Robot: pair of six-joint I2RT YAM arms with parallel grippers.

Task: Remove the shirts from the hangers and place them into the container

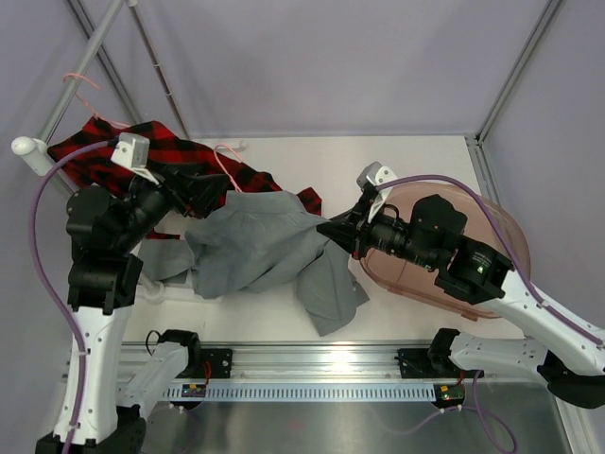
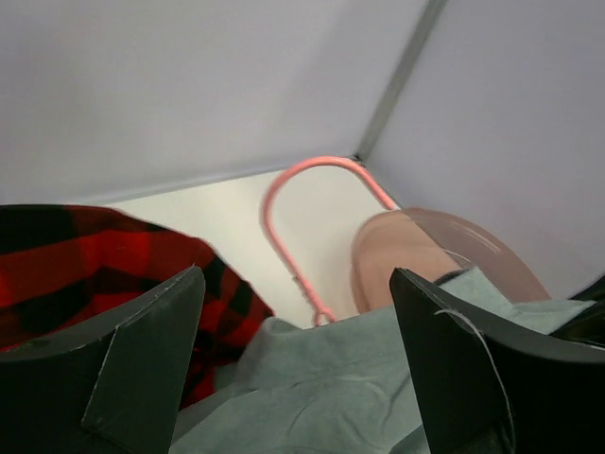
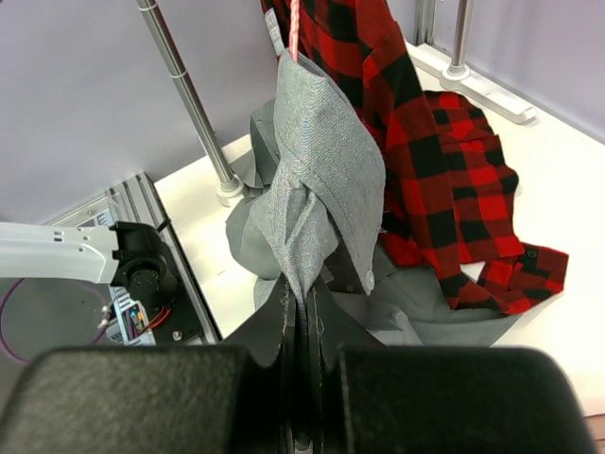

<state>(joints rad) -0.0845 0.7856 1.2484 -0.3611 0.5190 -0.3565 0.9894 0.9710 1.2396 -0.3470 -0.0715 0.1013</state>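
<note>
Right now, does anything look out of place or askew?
Yes. The grey shirt is twisted and bunched, pinched in the right gripper, not in the container. The plaid shirt trails crumpled onto the table.

Robot lab cell: plain grey walls [image 1: 331, 66], metal frame poles [image 1: 515, 68], aluminium mounting rail [image 1: 312, 364].

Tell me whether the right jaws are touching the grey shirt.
Touching. The right wrist view shows the right gripper with its jaws shut on a fold of the grey shirt.

I look all around, and there are no words, numbers, labels or signs that I can read.
</note>
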